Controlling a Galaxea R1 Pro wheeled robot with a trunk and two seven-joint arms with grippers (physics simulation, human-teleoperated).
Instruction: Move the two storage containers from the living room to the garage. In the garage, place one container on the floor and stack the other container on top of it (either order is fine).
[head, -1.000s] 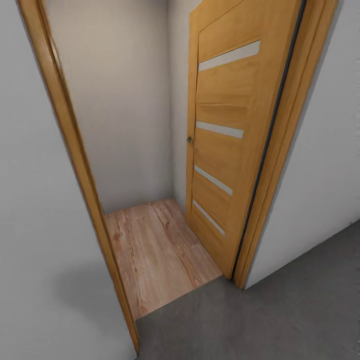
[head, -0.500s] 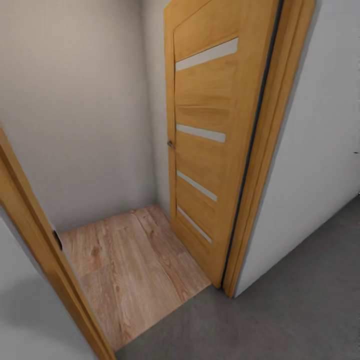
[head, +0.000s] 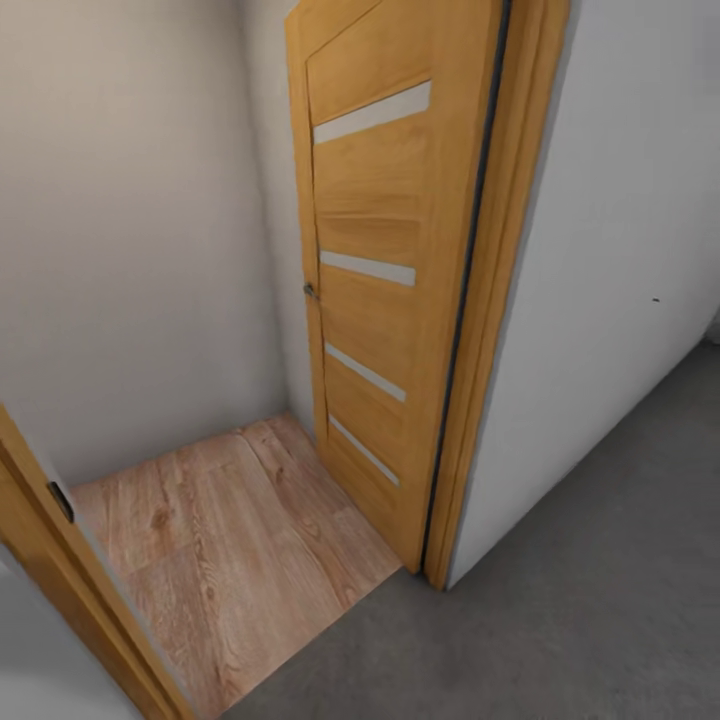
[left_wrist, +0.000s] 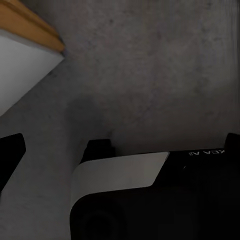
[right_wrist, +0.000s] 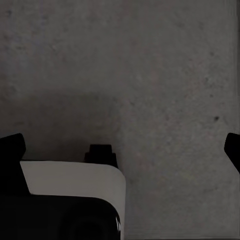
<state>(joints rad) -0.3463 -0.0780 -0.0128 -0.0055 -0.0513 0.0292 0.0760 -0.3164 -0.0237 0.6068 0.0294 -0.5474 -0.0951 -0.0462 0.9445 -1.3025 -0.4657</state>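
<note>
So the garage's concrete floor (head: 590, 600) is the main task thing on show: dark grey, matte, a bit mottled, running across the near side of the head view and butting straight up against a patch of light wood-plank floor (head: 230, 540) at the doorway. Both wrist cameras look down on that same grey concrete.

The left end effector (left_wrist: 121, 148) is spread wide, its dark fingertips (left_wrist: 10, 155) sitting at opposite edges of the left wrist view with nothing but floor between them. Same deal with the right end effector (right_wrist: 122, 149): fingers (right_wrist: 12, 150) far apart, nothing pinched. In each wrist view a white-and-black chunk of the robot's own body (left_wrist: 120, 172) sits under the arm.

Going outward, the wooden door (head: 380, 270) is orange-brown with four pale horizontal strips and a small dark handle (head: 309, 290). It stands open, swung into the plank-floored space and lying close to the side wall there. Its door frame (head: 475, 380) runs up beside a plain white wall (head: 620, 250), and the opposite jamb (head: 70, 600) cuts across the near left corner. Beyond the planks there's a bare off-white back wall (head: 130, 250). The left wrist view also catches a corner of white wall with orange wood trim (left_wrist: 30, 27) on it.
</note>
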